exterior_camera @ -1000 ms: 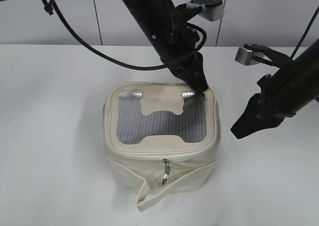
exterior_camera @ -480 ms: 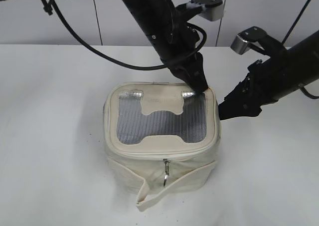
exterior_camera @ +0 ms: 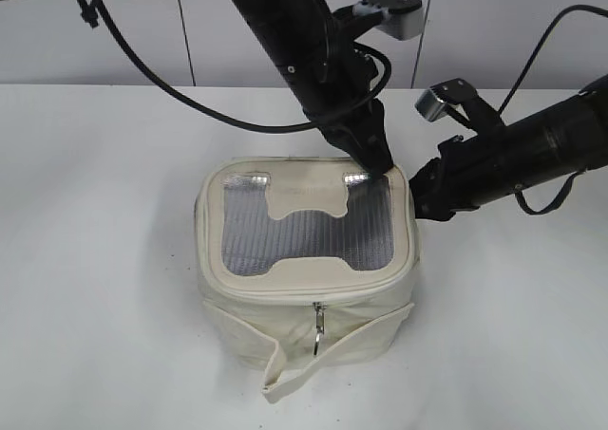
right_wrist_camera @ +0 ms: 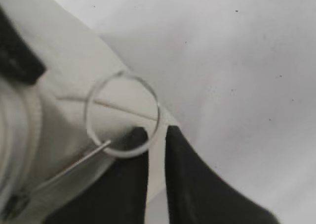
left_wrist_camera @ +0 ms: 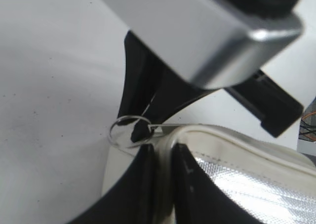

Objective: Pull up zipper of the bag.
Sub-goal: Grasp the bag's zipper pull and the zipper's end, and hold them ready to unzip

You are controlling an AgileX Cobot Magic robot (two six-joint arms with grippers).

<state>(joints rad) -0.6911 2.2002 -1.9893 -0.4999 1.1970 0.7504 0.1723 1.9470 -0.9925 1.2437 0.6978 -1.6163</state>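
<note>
The cream-white bag (exterior_camera: 309, 269) stands mid-table with its mesh-window lid up. Its zipper (exterior_camera: 285, 295) runs around the lid's rim. One silver ring pull (exterior_camera: 316, 339) hangs at the front. My left gripper (exterior_camera: 380, 167) is shut on the lid's rim at the back right corner, as the left wrist view (left_wrist_camera: 160, 152) shows. A second ring pull (right_wrist_camera: 122, 73) lies on the bag's right side and also shows in the left wrist view (left_wrist_camera: 112, 133). My right gripper (right_wrist_camera: 155, 135) is narrowly open with the ring's edge between its fingertips. In the exterior view it (exterior_camera: 421, 200) is against the bag's right side.
The white table (exterior_camera: 104, 259) surrounds the bag. A loose cream strap (exterior_camera: 285, 373) hangs at the bag's front bottom. The left arm's black cable (exterior_camera: 161, 84) loops over the table behind the bag. A grey wall stands at the back.
My right arm has swung left and flattened, bringing its gripper from beside the bag to the bag's right side. The left gripper and the bag have stayed put.
</note>
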